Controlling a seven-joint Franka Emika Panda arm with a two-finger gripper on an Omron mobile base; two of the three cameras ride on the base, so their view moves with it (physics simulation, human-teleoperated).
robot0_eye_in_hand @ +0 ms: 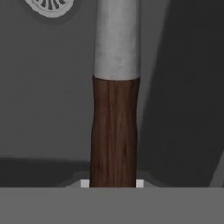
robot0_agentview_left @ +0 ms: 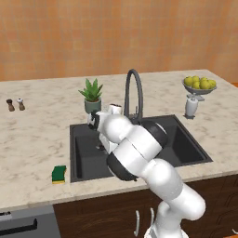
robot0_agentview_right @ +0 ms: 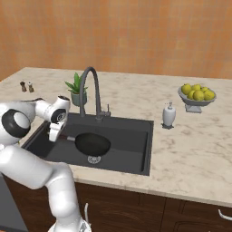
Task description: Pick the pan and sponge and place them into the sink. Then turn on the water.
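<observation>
While the white arm (robot0_agentview_left: 139,153) is folding forward over the front edge of the table (robot0_agentview_left: 37,135), its elbow is bulging toward the camera in the left base view and its wrist is bending down into the sink (robot0_agentview_right: 131,149). In the right base view the forearm is reaching in from the left, with the hand tipping down at the basin's left side. The jaws (robot0_eye_in_hand: 114,183) are pinching the pan (robot0_agentview_right: 93,144) by the end of its reddish-brown handle (robot0_eye_in_hand: 114,131); in the hand view that handle is running straight away from the jaws, turning into a pale grey neck further out. The pan's black bowl is sitting out ahead of the jaws inside the sink, over the round metal drain (robot0_agentview_right: 94,159), and whether it is resting on the basin floor or hanging just above it I cannot tell. The drain is also peeking in at the far end of the hand view, off to one side of the handle. The sponge (robot0_agentview_left: 59,174) is lying on the table outside the sink, near its front left corner, well apart from the jaws and nearer the camera than they are. Beyond the jaws the gooseneck faucet (robot0_agentview_right: 92,90) is arching over the basin's back rim, with the potted plant (robot0_agentview_right: 78,89) just beside it.
</observation>
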